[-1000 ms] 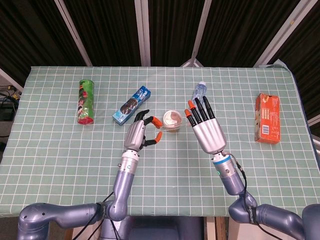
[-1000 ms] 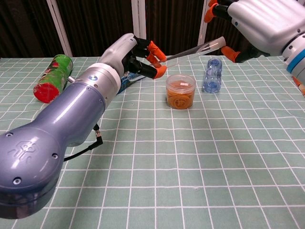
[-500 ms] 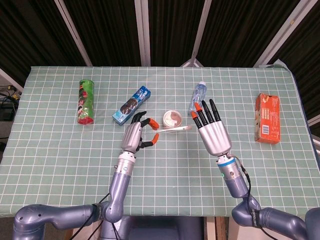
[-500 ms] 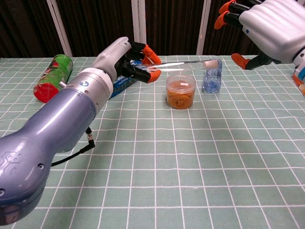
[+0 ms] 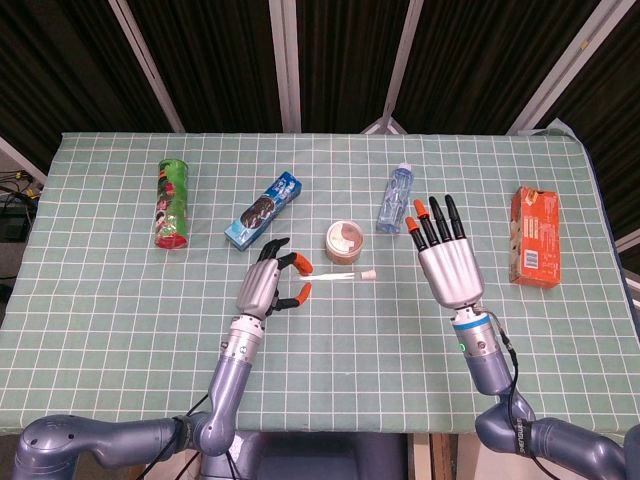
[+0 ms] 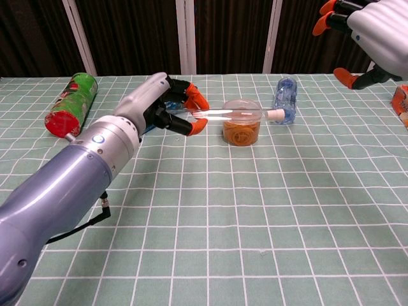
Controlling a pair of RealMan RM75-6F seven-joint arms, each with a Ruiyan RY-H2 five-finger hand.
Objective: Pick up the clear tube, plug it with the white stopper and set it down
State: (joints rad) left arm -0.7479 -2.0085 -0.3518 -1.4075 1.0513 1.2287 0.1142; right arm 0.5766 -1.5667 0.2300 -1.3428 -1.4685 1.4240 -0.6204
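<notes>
My left hand (image 5: pixel 268 285) (image 6: pixel 167 112) pinches one end of the clear tube (image 5: pixel 338 273) (image 6: pixel 223 114), which lies level and points right, in front of the round tub. The white stopper (image 5: pixel 368 272) (image 6: pixel 275 114) sits in the tube's free end. The tube is held clear of the table. My right hand (image 5: pixel 447 262) (image 6: pixel 376 25) is raised to the right of the stopper, palm down, its fingers spread and holding nothing.
Just behind the tube stands a round clear tub (image 5: pixel 345 241) (image 6: pixel 241 123) with orange contents. A water bottle (image 5: pixel 396 197) (image 6: pixel 285 100) lies beyond it. On the green checked table also lie a green can (image 5: pixel 171 203), a blue packet (image 5: pixel 264 209) and an orange box (image 5: pixel 535 236).
My right hand has come away from the tube's stoppered end and drawn back to the right. My left hand has lowered and pulled nearer, and the tube has levelled out.
</notes>
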